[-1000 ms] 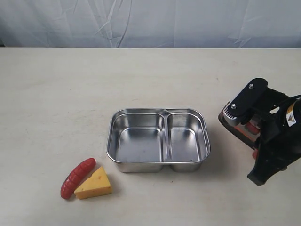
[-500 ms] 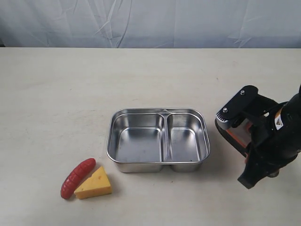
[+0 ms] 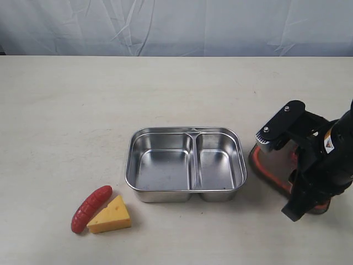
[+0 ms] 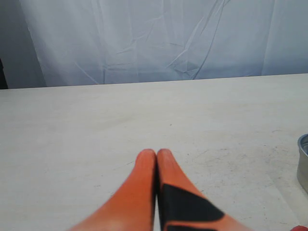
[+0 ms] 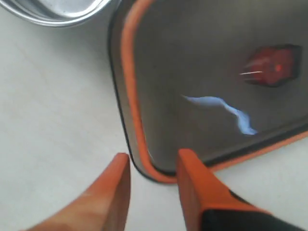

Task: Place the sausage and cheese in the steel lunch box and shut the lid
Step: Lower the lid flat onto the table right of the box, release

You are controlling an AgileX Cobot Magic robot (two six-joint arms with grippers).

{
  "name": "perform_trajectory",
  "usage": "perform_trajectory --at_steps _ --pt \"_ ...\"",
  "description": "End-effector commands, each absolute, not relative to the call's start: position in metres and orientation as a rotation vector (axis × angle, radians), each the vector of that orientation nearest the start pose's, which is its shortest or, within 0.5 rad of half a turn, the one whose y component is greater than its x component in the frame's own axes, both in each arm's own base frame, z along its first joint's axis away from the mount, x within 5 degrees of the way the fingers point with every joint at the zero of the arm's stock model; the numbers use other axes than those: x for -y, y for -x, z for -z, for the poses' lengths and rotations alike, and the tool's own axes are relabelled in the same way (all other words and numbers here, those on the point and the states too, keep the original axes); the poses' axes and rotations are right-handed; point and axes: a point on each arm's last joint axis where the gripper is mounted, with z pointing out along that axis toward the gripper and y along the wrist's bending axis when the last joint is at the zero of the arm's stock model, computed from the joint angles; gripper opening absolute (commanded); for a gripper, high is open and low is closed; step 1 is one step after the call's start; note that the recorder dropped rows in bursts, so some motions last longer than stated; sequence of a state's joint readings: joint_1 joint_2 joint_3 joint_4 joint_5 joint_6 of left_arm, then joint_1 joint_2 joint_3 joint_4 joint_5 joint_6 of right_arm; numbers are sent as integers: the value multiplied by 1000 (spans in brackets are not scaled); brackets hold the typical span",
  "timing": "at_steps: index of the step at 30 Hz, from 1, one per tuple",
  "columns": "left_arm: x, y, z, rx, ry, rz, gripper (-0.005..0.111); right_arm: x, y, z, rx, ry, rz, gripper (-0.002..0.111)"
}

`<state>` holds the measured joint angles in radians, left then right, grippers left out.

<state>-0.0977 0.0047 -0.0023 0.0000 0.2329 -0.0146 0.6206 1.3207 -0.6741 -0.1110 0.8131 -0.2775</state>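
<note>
**Left gripper** [image 4: 156, 155]: out of the exterior view. Its wrist view shows the jaws pressed together with nothing between them, above bare table [image 3: 83, 110].

**Sausage** [image 3: 91, 208]: lies on the table at near left, well apart from the box. Not yet loaded.

**Cheese** [image 3: 110, 215]: lies just right of the sausage, touching it along one side. Not yet loaded.

**Box** [image 3: 186, 164]: at the centre of the table. Both compartments are empty, with the wider one on the left.

**Lid** [image 3: 271, 165]: just released by the right gripper and dropping towards the table, just right of the box. Whether the two touch cannot be told.

**Right gripper** [image 5: 153, 161]: low over the lid. The jaws are parted and straddle one lid corner, set wider than the rim, so it is judged to hold nothing.

**Risks, as judged:**
- One jaw sits inside the rim, so a sideways pull-away could hook the lid and drag it against the box.
- Sausage and cheese touch, so closing on one may push the other away.
- The rounded sausage may roll or squirt out of a grip.
- The box looks light and could slide if bumped during loading.
- Fitting the lid before both items are inside would fail the task.
</note>
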Motion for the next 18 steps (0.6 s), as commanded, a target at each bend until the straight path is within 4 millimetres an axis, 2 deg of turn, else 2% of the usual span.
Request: perform_trajectory --at_steps 1,6,9,11,13,18 --pt "6 -55 -192 -1714 -76 89 0 -115 -175 -202 -2601 1362 91 32" --pt "6 -55 -192 -1714 -76 89 0 -116 -176 -204 -2600 1339 87 32" --pt "6 -55 -192 -1714 -76 89 0 -118 -180 -217 -2615 1188 56 31" --pt "6 -55 -192 -1714 -76 89 0 -120 -182 -231 -2591 1075 21 19" --pt "6 -55 -192 -1714 -76 89 0 -121 -182 -246 -2525 993 -25 0" --pt "6 -55 -192 -1714 -76 89 0 -117 -172 -281 -2350 772 -196 0"
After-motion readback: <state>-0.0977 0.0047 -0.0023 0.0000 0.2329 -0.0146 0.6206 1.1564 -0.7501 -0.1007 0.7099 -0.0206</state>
